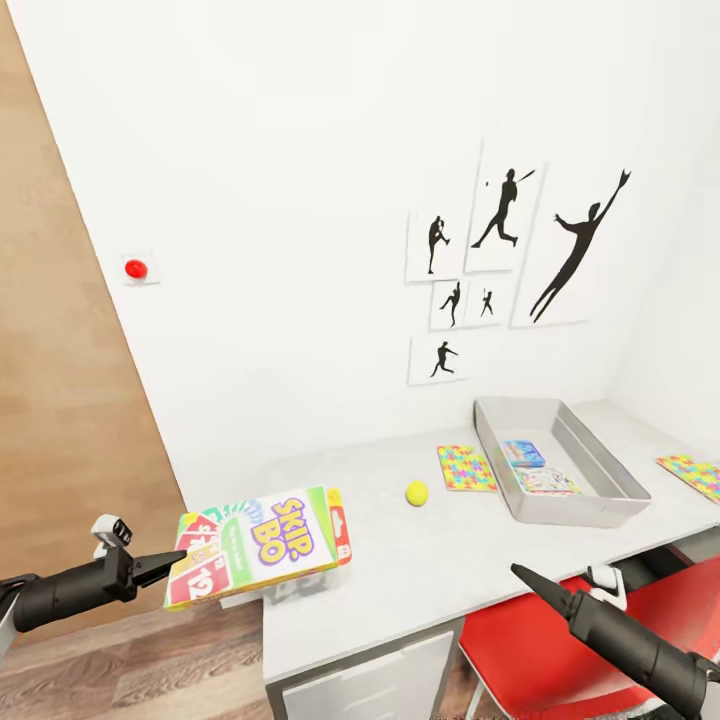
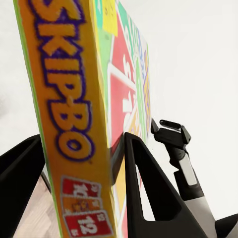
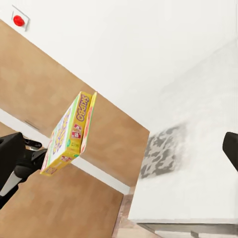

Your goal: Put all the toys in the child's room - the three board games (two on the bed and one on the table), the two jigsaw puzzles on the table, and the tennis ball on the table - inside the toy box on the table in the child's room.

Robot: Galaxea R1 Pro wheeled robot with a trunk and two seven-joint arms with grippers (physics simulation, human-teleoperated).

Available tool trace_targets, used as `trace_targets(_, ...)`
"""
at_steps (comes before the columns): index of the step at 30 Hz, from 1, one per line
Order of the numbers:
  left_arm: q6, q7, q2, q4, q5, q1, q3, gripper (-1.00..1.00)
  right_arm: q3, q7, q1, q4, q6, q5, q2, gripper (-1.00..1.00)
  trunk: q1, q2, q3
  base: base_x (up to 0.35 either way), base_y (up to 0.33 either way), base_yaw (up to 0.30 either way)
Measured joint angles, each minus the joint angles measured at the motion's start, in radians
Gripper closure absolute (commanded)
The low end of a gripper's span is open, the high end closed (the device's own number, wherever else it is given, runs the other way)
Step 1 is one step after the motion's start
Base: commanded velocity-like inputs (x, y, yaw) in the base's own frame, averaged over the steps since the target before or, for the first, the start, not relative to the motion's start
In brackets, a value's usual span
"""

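Note:
My left gripper (image 1: 178,558) is shut on the short edge of a white-green Skip-Bo board game (image 1: 262,542), holding it flat in the air by the table's (image 1: 400,570) left end. The left wrist view shows that box (image 2: 74,114) edge-on between the fingers (image 2: 148,188). Further right on the table stands the grey toy box (image 1: 592,505) with a blue board game (image 1: 523,453) and another board game (image 1: 546,481) lying in it. One jigsaw puzzle (image 1: 466,467) lies left of the box, another jigsaw puzzle (image 1: 692,474) right of it. The tennis ball (image 1: 416,492) rests near the first. My right gripper (image 1: 518,572) hovers open and empty off the table's front edge. The bed is out of view.
A red chair (image 1: 560,640) stands under the table's front edge below my right arm. A drawer unit (image 1: 370,685) sits beneath the table's left end. A wood panel (image 1: 60,400) lines the left wall, and baseball player silhouettes (image 1: 500,260) hang on the white wall.

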Motion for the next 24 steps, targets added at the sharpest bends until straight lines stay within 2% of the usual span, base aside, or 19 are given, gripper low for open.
trace_targets(9, -0.004, 0.0, 0.008, 0.0, 0.0, 0.0, -0.002, 1.0, -0.001, 0.001, 0.0, 0.0, 0.001, -0.001, -0.001, -1.0, -0.035, 0.063, 0.019, -0.007, 0.0, -0.214)
trace_targets(19, -0.01, 0.0, 0.008, -0.001, -0.002, 0.0, -0.004, 1.0, -0.002, 0.001, 0.0, 0.001, 0.002, -0.003, -0.002, -1.0, -0.073, 0.133, 0.043, -0.2, 0.0, -0.243)
trace_targets(24, -0.01, 0.0, 0.008, -0.001, -0.003, 0.0, -0.003, 1.0, -0.002, 0.001, 0.0, 0.001, 0.002, -0.004, -0.002, -1.0, -0.073, 0.134, 0.04, -0.045, 0.0, -0.261)
